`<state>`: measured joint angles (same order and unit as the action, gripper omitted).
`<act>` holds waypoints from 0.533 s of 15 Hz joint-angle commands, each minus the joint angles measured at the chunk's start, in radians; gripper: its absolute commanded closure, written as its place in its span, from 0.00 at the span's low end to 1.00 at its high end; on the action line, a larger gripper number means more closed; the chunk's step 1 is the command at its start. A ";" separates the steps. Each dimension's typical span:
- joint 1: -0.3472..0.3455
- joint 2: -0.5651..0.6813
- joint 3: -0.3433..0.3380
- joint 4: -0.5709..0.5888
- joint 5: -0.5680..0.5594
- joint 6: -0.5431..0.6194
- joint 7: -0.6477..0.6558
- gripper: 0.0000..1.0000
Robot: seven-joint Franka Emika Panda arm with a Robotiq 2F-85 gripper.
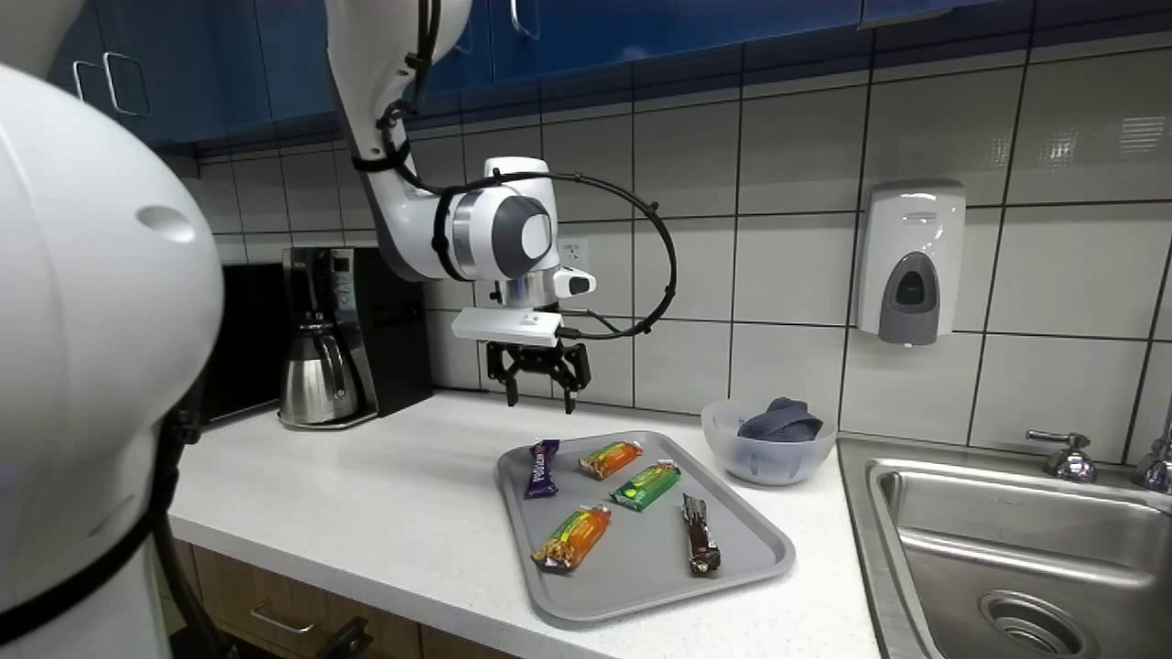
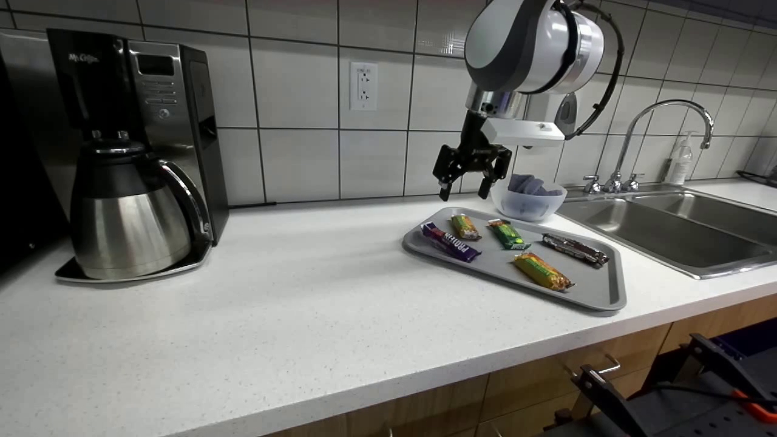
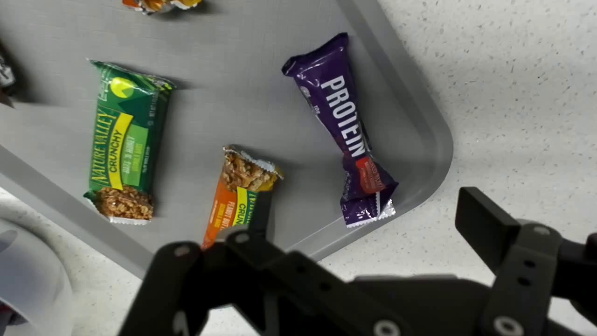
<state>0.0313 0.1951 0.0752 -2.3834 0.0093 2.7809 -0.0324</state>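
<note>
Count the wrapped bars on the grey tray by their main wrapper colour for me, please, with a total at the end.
Orange bars: 2
Green bar: 1
Purple bar: 1
Dark brown bar: 1
Total: 5

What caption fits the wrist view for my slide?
Open gripper near a gray tray of wrapped snack bars on a white counter.

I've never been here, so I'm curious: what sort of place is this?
Probably a kitchen or break room: there's a coffee maker, a metal sink and a wall-mounted dispenser.
</note>
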 commanded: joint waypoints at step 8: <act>0.019 0.091 -0.002 0.059 -0.030 -0.006 -0.040 0.00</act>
<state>0.0423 0.2548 0.0781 -2.3561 0.0010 2.7809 -0.0601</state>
